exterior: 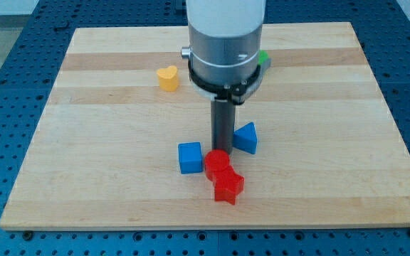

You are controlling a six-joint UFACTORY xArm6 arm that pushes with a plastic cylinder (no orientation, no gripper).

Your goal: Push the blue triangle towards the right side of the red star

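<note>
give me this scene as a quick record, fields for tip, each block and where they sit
tip: my tip is down on the board, just left of the blue triangle, above the red blocks
blue triangle: right of the rod, close beside it; contact cannot be told
blue cube: left of the rod
red cylinder: below the tip, touching the red star
red star: nearest the view's bottom
yellow heart: upper left
green block: mostly hidden behind the arm, shape unclear
surface: wooden board
</note>
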